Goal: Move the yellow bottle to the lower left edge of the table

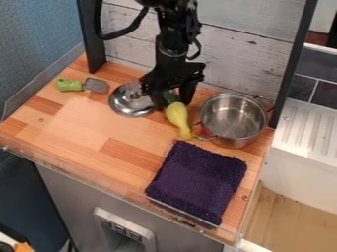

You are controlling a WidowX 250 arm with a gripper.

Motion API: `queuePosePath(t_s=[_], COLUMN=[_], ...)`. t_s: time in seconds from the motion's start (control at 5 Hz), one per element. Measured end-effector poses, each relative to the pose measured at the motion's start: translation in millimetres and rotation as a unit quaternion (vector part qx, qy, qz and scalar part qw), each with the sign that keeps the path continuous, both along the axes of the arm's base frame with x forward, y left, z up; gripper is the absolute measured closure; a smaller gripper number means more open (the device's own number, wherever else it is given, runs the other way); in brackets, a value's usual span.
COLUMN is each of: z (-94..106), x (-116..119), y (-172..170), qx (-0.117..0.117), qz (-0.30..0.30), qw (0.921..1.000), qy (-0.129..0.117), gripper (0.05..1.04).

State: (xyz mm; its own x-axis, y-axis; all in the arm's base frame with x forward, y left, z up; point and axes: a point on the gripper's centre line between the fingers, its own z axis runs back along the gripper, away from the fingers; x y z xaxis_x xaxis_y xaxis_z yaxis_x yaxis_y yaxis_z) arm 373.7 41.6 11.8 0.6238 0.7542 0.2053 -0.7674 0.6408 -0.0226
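Observation:
The black gripper (172,98) hangs down over the back middle of the table, its two fingers spread apart. Right at the gripper lies the yellow bottle (177,115), with its dark green end between the fingers. Its yellow body slants toward the front, and its narrow end points at the purple cloth. Whether either finger touches it I cannot tell. The wooden table (79,128) has its lower left edge far to the left and front of the bottle.
A metal pot (233,118) stands close to the bottle's right, and a silver lid (131,101) lies to its left. A green-handled spatula (82,85) is at the back left. The folded purple cloth (197,179) lies at front right. A clear rim (85,178) borders the table's front.

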Motion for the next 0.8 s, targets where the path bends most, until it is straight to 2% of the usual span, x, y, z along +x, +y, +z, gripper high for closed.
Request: queuePosePath(t_s=[0.2,0.4,0.6,0.8], z=[-2.2,-2.6,-0.2,24.1], x=[-3.2,-11.5,-22.8,-24.0], y=[1.2,4.8,21.0,36.1], qx=[0.008,0.011,0.013,0.007], qz=[-0.002,-0.003,0.005,0.018], qw=[1.0,0.9999,0.9999,0.9995], qy=[-0.002,-0.005,0.004,-0.024], gripper=[0.5,0.5,0.5,0.5])
